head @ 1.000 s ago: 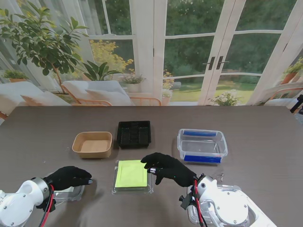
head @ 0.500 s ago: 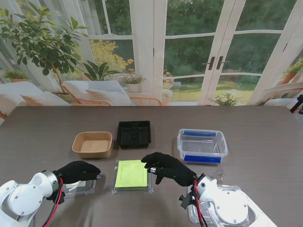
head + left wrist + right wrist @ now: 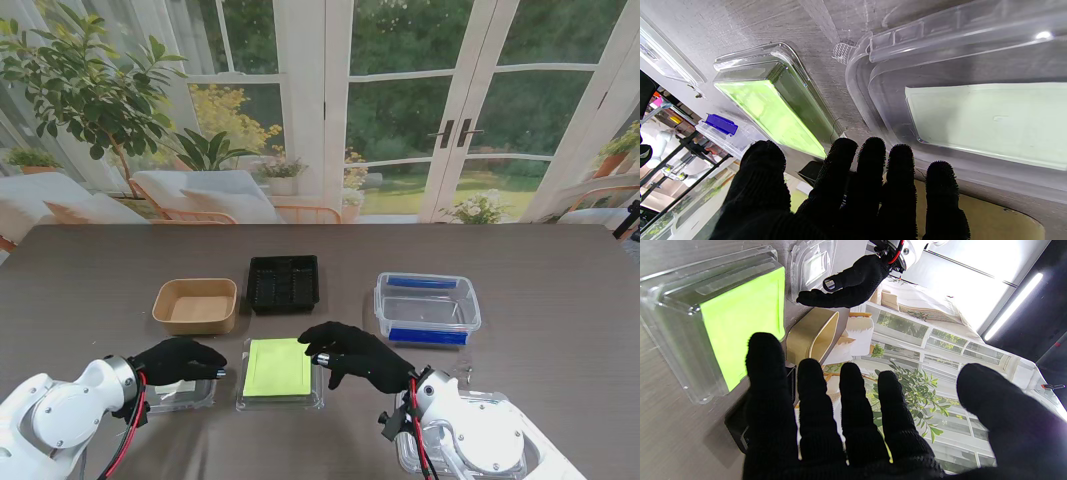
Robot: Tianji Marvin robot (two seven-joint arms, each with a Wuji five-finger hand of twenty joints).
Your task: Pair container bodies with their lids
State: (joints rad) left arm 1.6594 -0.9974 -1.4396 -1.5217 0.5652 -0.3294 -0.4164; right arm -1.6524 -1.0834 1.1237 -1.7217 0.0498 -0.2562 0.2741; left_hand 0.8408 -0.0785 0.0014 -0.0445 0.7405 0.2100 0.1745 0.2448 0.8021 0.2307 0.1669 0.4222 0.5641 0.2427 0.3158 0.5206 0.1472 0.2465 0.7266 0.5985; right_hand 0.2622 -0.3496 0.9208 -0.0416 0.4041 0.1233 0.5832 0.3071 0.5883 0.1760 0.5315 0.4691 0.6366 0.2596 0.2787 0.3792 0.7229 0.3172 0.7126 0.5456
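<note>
While L hand (image 3: 180,358) covers clear lid (image 3: 185,392), grip unclear | R hand (image 3: 355,355) released, at green-lid box (image 3: 278,370) edge

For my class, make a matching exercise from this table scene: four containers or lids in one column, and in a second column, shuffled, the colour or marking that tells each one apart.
Things:
1. paper bowl
2. compartment tray
3. clear tub
4. clear lid under the right hand

Colours or markings:
A. black
B. blue clips on its long sides
C. bright green panel on top
D. tan brown

Pairs: 1-D, 2-A, 3-B, 4-C
</note>
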